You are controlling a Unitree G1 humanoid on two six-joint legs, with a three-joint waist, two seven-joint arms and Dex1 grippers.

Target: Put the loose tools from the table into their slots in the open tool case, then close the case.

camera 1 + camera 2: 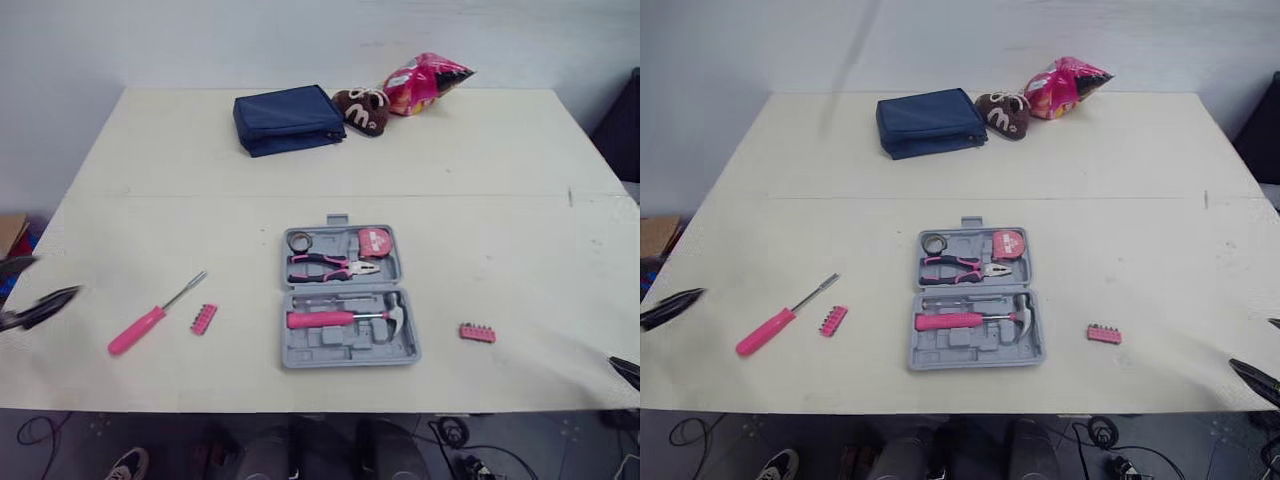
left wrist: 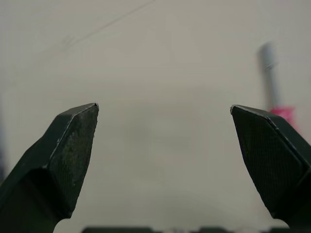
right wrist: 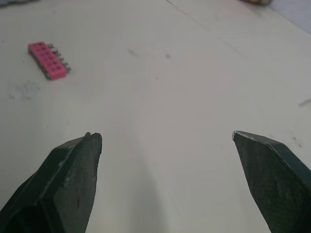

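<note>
Cream tabletop [image 1: 480, 150]: my left gripper [image 2: 164, 109] and right gripper [image 3: 166, 136] gape empty; beyond the left, pink screwdriver [image 1: 155, 314] lies diagonal, tip toward tool case [image 1: 320, 345].

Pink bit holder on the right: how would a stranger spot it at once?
Start at the open grey tool case in the middle of the table. To its right lies a small pink bit holder, alone; its twin lies left of the case beside the pink screwdriver.

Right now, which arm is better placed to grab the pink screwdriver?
Left. The pink screwdriver lies left of the tool case, near the open left end effector. The right end effector is across the case, by a pink bit holder.
</note>
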